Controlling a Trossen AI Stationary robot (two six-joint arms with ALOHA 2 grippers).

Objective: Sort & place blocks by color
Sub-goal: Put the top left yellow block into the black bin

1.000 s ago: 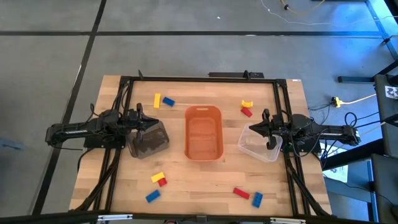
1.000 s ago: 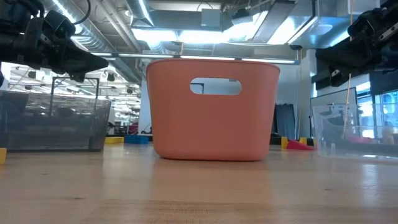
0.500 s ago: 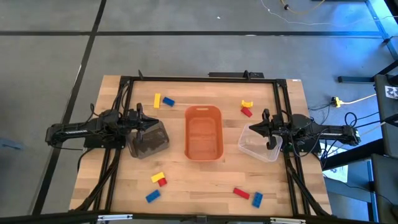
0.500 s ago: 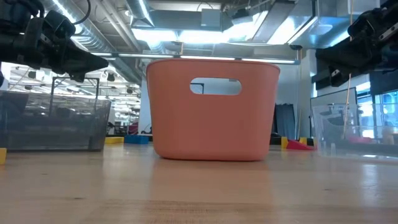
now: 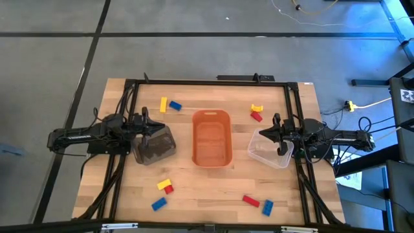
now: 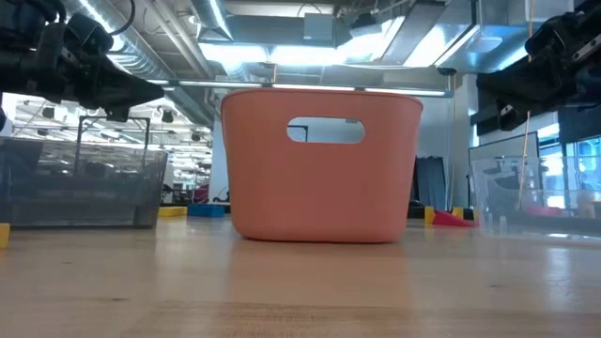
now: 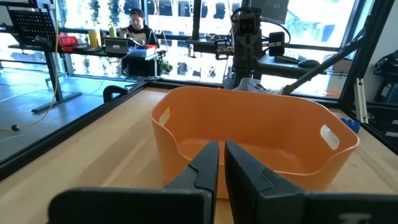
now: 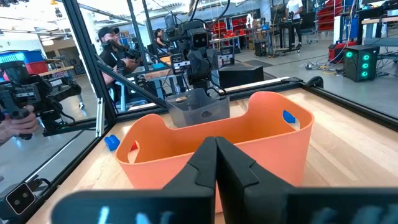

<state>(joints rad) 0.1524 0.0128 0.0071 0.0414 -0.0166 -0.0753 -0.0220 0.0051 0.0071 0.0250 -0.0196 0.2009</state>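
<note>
Blocks: small red, yellow and blue plastic toy bricks point(image 5: 167, 104) scattered in pairs around the orange oblong plastic tub point(image 5: 211, 137) on the wooden bench point(image 5: 213, 188).
Handling: probably light, rigid, slick; pinch flat sides.
Left gripper point(image 5: 150, 130): clenched, empty, over dark bin point(image 5: 155, 147).
Right gripper point(image 5: 279, 134): clenched, empty, over clear bin point(image 5: 268, 151).

No readable text, labels, brand marks or numbers showed up in any view. Nothing legible on the table gear, and the room clutter behind it was too small and blurred to read.

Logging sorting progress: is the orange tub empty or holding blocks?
Empty: the orange tub shows a bare floor from above and no blocks inside.
</note>
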